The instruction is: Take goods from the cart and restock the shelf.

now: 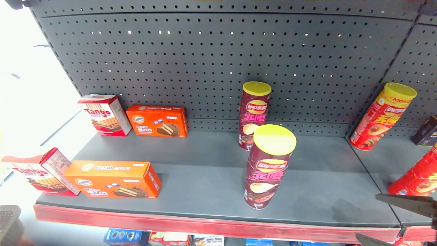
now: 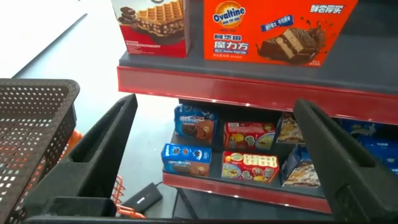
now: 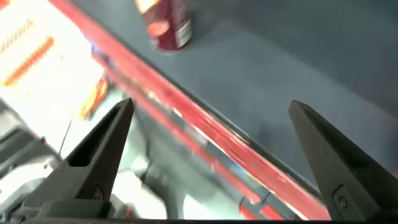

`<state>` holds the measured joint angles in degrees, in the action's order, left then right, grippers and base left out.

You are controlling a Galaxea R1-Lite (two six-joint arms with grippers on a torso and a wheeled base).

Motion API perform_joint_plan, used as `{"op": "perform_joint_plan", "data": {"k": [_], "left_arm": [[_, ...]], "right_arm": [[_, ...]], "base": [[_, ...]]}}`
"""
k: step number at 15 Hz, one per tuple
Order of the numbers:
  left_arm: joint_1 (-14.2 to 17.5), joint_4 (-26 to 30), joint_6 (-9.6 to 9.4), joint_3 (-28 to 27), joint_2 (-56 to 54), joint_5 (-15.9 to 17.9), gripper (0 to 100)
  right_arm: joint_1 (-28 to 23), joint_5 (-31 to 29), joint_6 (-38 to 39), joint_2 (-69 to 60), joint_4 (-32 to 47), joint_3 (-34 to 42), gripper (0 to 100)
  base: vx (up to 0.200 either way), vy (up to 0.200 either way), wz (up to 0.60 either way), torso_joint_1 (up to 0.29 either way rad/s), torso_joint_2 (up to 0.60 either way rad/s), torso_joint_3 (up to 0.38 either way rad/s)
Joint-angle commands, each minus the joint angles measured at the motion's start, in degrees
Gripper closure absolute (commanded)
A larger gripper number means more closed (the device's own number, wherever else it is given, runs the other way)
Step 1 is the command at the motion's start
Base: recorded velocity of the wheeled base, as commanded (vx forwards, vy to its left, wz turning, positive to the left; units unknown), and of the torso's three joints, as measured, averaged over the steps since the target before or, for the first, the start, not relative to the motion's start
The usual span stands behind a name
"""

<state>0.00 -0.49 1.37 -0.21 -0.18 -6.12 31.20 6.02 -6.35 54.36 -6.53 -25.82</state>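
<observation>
Maroon yellow-lidded chip can [image 1: 268, 167] upright on grey metal shelf [image 1: 205, 177].
Black left gripper [image 2: 216, 102] and right gripper [image 3: 211, 104] gape empty.

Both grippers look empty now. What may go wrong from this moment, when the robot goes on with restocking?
1. The open right gripper is at the shelf's red front edge, not far from the front maroon can, which stands upright near that edge. A sideways sweep might knock it off.
2. The open left gripper is low beside the mesh basket. A finger could catch on its rim.
</observation>
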Motion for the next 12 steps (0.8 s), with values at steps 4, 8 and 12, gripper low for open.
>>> {"op": "perform_joint_plan", "data": {"k": [4,8,12], "left_arm": [[0.0,0.0,0.04,0.0,0.2,0.0,0],[0.0,0.0,0.13,0.1,0.2,-0.1,0],[0.0,-0.1,0.13,0.1,0.2,0.0,0]], "right_arm": [[2.6,-4.5,-0.2,22.0,-5.0,-8.5,0],[2.0,-6.3,-0.2,26.9,-5.1,-12.1,0],[2.0,-7.1,-0.2,30.7,-5.1,-16.5,0]], "base": [[0.0,0.0,0.0,0.0,0.0,0.0],[0.0,0.0,0.0,0.0,0.0,0.0],[0.0,0.0,0.0,0.0,0.0,0.0]]}}
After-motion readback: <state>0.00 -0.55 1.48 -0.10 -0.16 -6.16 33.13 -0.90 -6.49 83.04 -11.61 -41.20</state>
